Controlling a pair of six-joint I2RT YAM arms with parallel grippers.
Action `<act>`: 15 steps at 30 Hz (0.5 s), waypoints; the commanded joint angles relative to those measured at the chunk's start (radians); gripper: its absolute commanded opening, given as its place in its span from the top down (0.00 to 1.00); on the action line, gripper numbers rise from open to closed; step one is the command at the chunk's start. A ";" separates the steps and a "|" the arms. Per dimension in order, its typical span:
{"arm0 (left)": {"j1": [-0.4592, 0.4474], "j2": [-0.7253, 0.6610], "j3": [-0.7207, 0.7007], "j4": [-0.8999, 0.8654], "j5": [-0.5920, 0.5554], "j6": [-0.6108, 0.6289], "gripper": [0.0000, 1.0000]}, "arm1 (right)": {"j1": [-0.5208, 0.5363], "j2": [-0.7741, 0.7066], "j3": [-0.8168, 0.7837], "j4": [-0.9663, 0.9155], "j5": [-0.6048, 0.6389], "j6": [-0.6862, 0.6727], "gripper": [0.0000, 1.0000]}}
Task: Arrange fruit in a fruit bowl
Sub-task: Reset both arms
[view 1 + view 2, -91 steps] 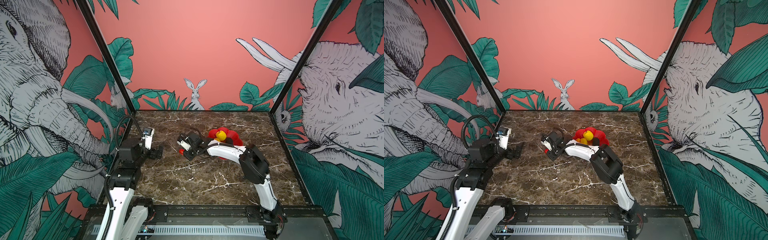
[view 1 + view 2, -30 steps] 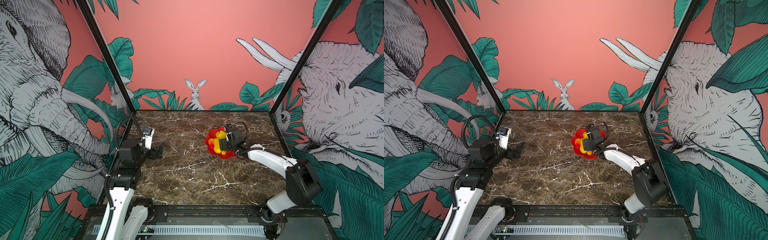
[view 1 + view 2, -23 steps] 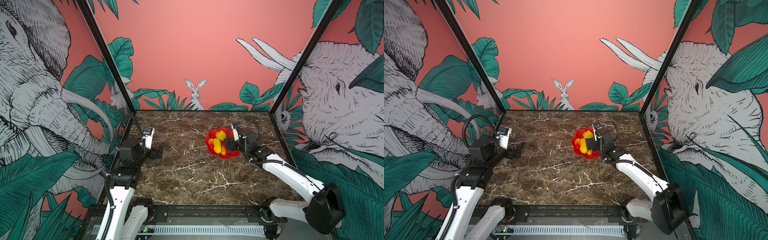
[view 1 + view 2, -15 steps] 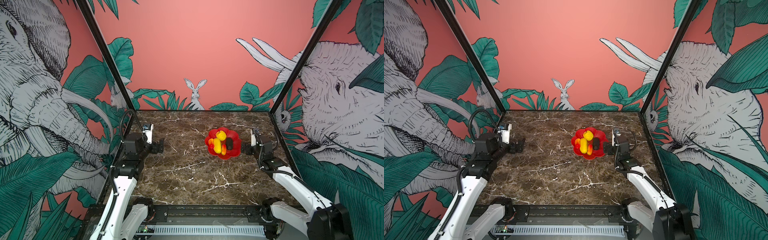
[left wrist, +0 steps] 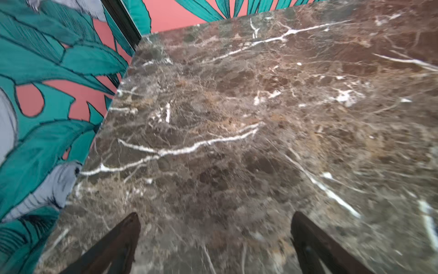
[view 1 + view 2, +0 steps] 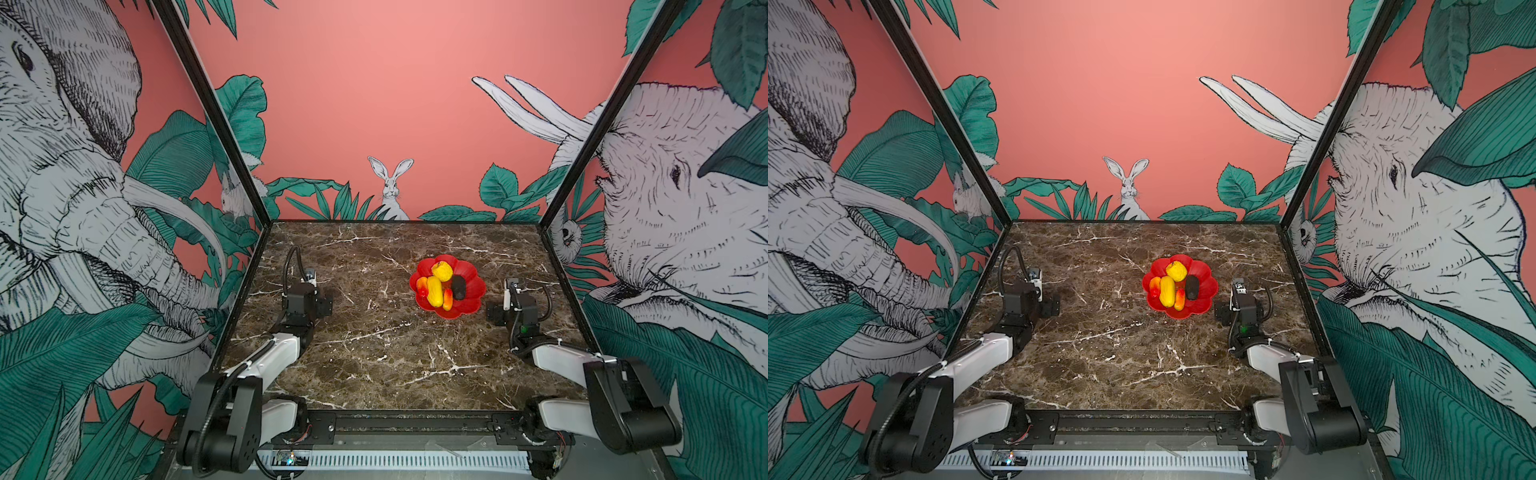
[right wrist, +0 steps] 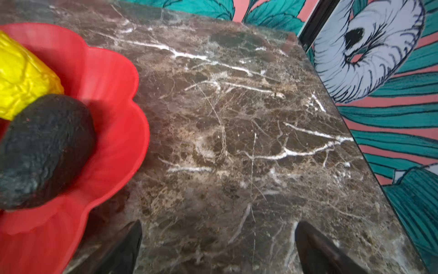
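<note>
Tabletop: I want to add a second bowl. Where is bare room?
Free: the marble table between the left hand and the fruit bowl, plus the near strip. Crowded: between bowl and right hand.

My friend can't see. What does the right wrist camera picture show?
A red flower-shaped fruit bowl sits on a brown marble table, holding a black oval fruit pressed against a yellow fruit. The right gripper is open and empty, beside the bowl.
</note>
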State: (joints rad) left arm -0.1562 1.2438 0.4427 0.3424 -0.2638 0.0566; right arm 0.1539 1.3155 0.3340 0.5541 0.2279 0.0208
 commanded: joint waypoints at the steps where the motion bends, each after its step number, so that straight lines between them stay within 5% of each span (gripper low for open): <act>1: 0.011 0.064 -0.025 0.247 -0.007 0.071 0.00 | -0.015 0.027 0.034 0.172 -0.018 -0.048 0.00; 11: 0.071 0.282 -0.014 0.476 0.095 0.058 0.00 | -0.065 0.250 -0.029 0.550 -0.045 -0.070 0.00; 15: 0.084 0.299 -0.023 0.507 0.101 0.045 0.00 | -0.068 0.240 0.021 0.432 -0.023 -0.055 0.00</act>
State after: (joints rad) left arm -0.0830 1.5513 0.4320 0.7624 -0.1867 0.1192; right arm 0.0902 1.5616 0.3225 0.9222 0.1978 -0.0380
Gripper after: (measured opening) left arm 0.996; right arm 0.999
